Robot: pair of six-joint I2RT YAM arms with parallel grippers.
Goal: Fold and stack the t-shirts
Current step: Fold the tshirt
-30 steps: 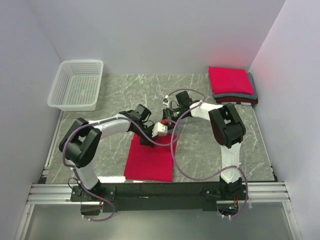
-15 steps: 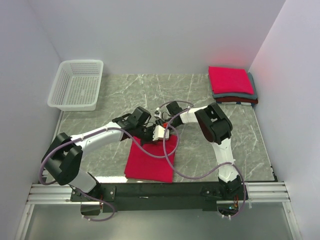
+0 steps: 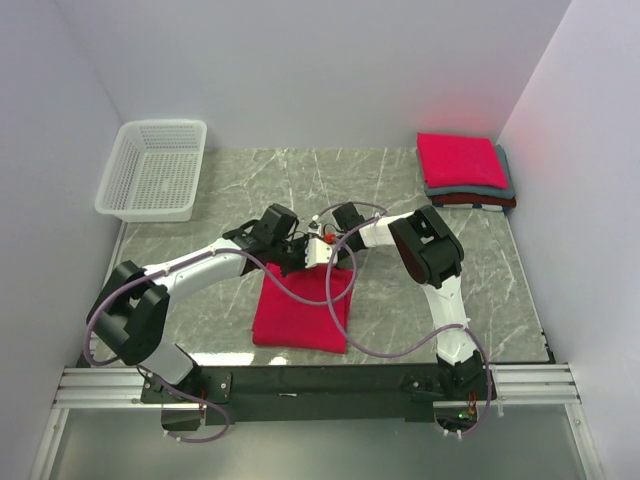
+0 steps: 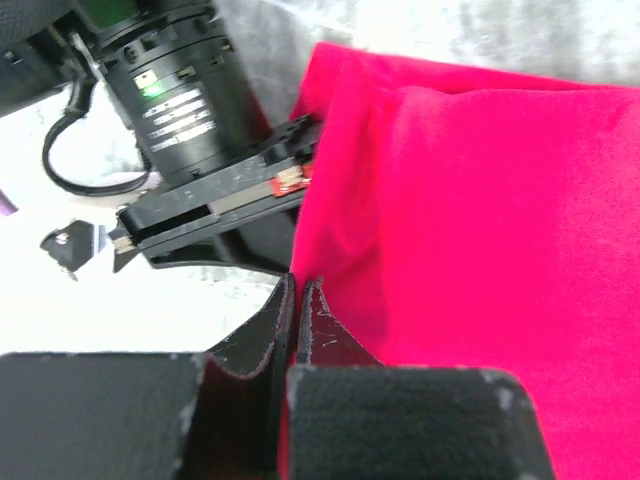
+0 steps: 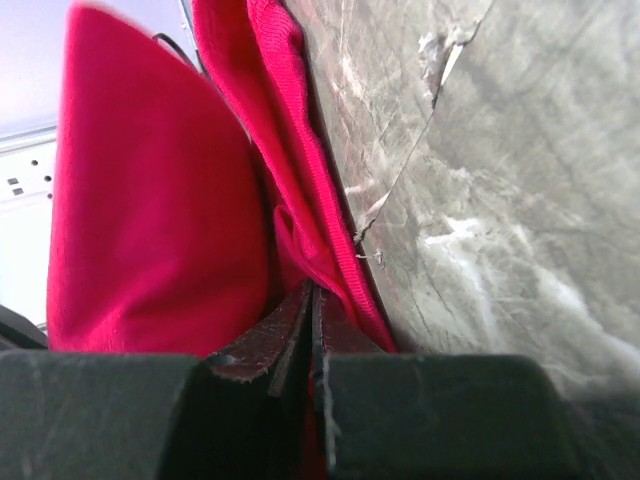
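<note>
A red t-shirt [image 3: 300, 312] lies folded on the tabletop [image 3: 400, 210], near the front edge and between the two arms. The left gripper [image 4: 297, 290] and the right gripper [image 5: 311, 295] meet at its far edge, very close to each other. The jaws of the left one are pressed together on the border of the cloth. The jaws of the right one are also closed, with a fold of red cloth pinched between them. In the far right corner rests a stack of folded t-shirts [image 3: 465, 165], a red one on top. A white basket [image 3: 148, 207] stands in the far left corner.
</note>
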